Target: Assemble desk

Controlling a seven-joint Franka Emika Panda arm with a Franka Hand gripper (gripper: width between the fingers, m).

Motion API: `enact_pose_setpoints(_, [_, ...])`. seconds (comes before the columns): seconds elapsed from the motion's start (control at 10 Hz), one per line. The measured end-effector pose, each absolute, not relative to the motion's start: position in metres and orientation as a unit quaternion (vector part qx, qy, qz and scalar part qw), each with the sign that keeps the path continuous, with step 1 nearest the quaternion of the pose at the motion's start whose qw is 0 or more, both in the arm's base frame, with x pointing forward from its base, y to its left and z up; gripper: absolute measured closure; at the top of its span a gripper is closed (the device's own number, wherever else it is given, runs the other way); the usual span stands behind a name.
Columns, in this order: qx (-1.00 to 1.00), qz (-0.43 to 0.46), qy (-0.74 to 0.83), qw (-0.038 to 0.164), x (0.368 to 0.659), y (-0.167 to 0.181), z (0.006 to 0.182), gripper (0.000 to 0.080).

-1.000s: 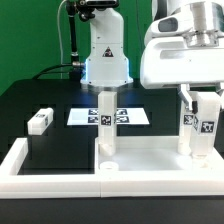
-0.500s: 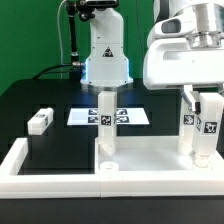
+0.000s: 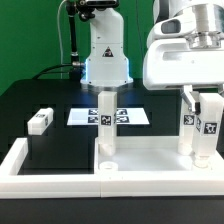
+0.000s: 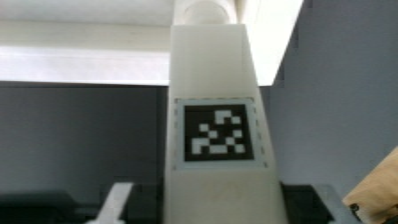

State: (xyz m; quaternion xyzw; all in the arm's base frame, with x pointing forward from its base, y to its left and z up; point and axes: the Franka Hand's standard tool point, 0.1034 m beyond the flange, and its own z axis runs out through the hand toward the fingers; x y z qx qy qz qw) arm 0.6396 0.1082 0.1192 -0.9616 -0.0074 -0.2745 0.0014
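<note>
**Seating the Held Leg in the Desk Top**

The gripper (image 3: 203,96) has its fingers closed on the upper part of the held leg (image 3: 206,140). This leg stands upright over the desk top (image 3: 150,153), at the desk top's end toward the exterior view's right. The wrist view shows the leg's tagged face centred between the fingers. The leg's foot shows above the desk top's front rim, but we cannot tell whether it is touching, started or fully home.

We judge the step in hand to be fixing this leg into its corner of the desk top. To do it well:

1. We hold the leg plumb to the desk top, because any tilt risks a jammed start.
2. We press lightly downward, and if the joint is threaded we turn in short strokes.
3. We regrip without lifting the leg off the desk top.
4. We release only when the leg stands firm unaided.

The standing leg (image 3: 107,125), upright farther along the desk top toward the exterior view's left, serves as our reference for height and squareness. The loose leg (image 3: 40,120) lies on the table (image 3: 60,145), well apart from the desk top on that same side.
</note>
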Motion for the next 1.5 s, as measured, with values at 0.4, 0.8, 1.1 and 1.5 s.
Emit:
enact_pose_setpoints(0.4, [-0.962,-0.273,-0.007,0.000,0.6389,0.1066,0.1179,0.0509])
enact_pose_setpoints(0.8, [-0.962,-0.273,-0.008,0.000,0.6385,0.1069,0.1168,0.0509])
enact_pose_setpoints(1.1, [-0.960,-0.281,-0.012,-0.003,0.6385,0.1101,0.1116,0.0509])
enact_pose_setpoints(1.5, [-0.960,-0.280,-0.012,-0.003,0.6387,0.1090,0.1117,0.0509])
